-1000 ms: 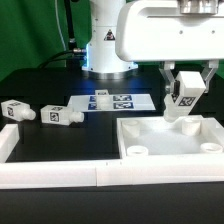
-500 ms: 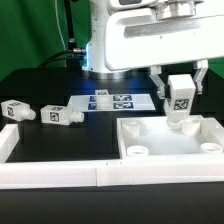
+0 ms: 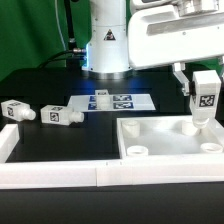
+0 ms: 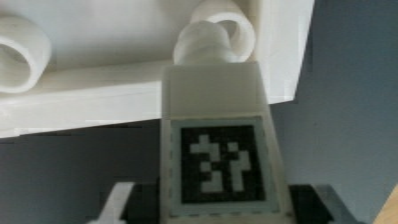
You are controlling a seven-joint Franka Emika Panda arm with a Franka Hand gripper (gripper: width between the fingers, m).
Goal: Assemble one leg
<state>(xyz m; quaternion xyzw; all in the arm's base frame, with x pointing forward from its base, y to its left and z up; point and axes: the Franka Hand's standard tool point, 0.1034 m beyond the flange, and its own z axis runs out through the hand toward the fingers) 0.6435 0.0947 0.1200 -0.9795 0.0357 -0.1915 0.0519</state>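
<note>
**Robot hand (image 3: pixel 205 86) holding a short white square-section plastic leg (image 3: pixel 204 108) over a wide white tray-like plastic piece (image 3: pixel 165 138)**

Exterior view: The hand is closed on the leg, its two fingers pressed against opposite sides of the leg's upper part. The leg hangs upright, with a black-and-white tag facing the camera. Its lower end is at the round socket (image 3: pixel 192 128) in the tray's far corner, toward the exterior view's right. Whether it touches the socket cannot be told. Two more white tagged leg blocks (image 3: pixel 18 110) (image 3: pixel 60 116) lie well apart from it on the black tabletop (image 3: pixel 70 140). The flat white marker board (image 3: pixel 115 101) lies between them and the tray. A low white rail (image 3: pixel 60 176) runs along the near edge.

Wrist view: The leg (image 4: pixel 214 120) fills the centre, with dark finger pads (image 4: pixel 125 205) at either side of its tagged end. Its far tip points at the socket ring (image 4: pixel 222 40), roughly in line. A second socket (image 4: pixel 18 60) sits beside it.

Likely risks: If the tip is off-centre or the leg tilts, it may catch on the socket's lip and jam, or push the loose tray aside. Twisting under poor seating could make the leg slip in the hand. The tray's raised wall is near the socket and leaves the fingers little room there. Above the tray the space is open.
</note>
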